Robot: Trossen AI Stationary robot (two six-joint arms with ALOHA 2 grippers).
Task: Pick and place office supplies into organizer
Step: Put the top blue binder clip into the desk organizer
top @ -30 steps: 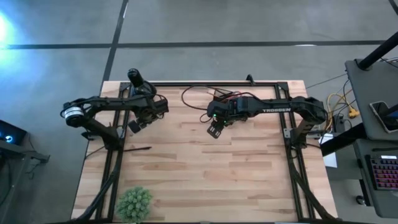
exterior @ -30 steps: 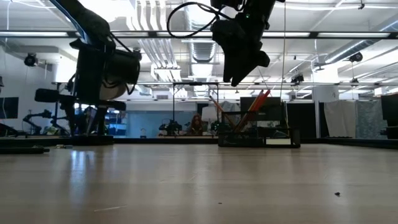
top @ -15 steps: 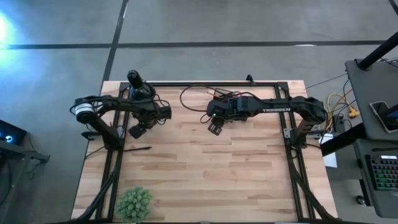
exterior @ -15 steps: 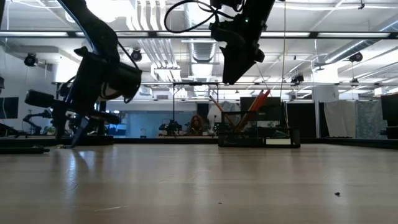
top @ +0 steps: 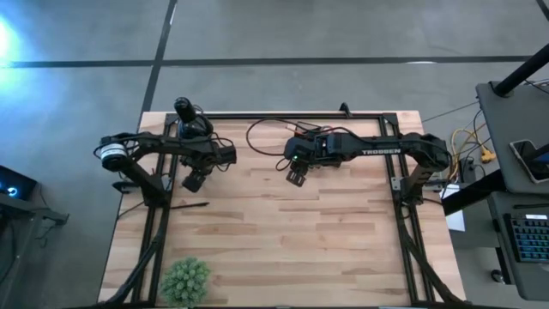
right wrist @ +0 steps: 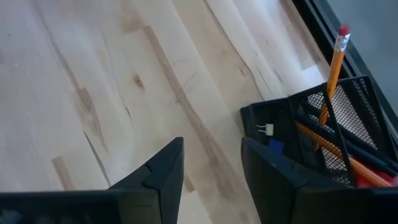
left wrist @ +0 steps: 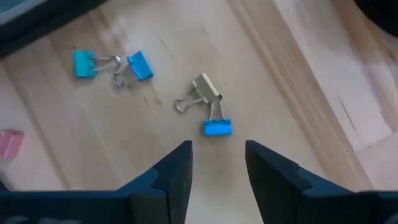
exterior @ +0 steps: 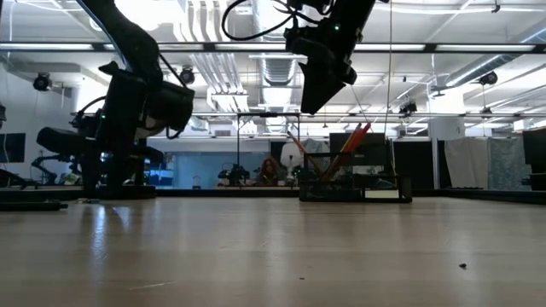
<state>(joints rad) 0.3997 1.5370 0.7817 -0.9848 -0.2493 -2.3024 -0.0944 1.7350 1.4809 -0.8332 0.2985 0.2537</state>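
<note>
The black mesh organizer (right wrist: pixel 311 146) stands at the table's far side, under my right arm; it also shows in the low view (exterior: pixel 354 189). Orange pencils (right wrist: pixel 333 68) stand in it, and a small white clip (right wrist: pixel 266 129) lies in a low compartment. My right gripper (right wrist: pixel 211 162) is open and empty, raised above the table beside the organizer (top: pixel 296 178). My left gripper (left wrist: pixel 217 158) is open and empty, pointing down above several binder clips: blue ones (left wrist: pixel 217 127) (left wrist: pixel 140 65) and an olive one (left wrist: pixel 208 90) flat on the wood. A black pen (top: pixel 189 206) lies on the table near the left arm. The scissors and sticky pad are out of view.
A green plant (top: pixel 184 279) stands at the near left corner. A round black object with a knob (top: pixel 184 107) sits at the far left corner. A pink piece (left wrist: pixel 9 143) lies by the clips. The black frame rails (top: pixel 300 116) run along the table's far edge and sides.
My left gripper has gone down toward the binder clips and a little toward the table's right edge, tipping on the way and now pointing down again. My right gripper has risen slightly near the organizer.
</note>
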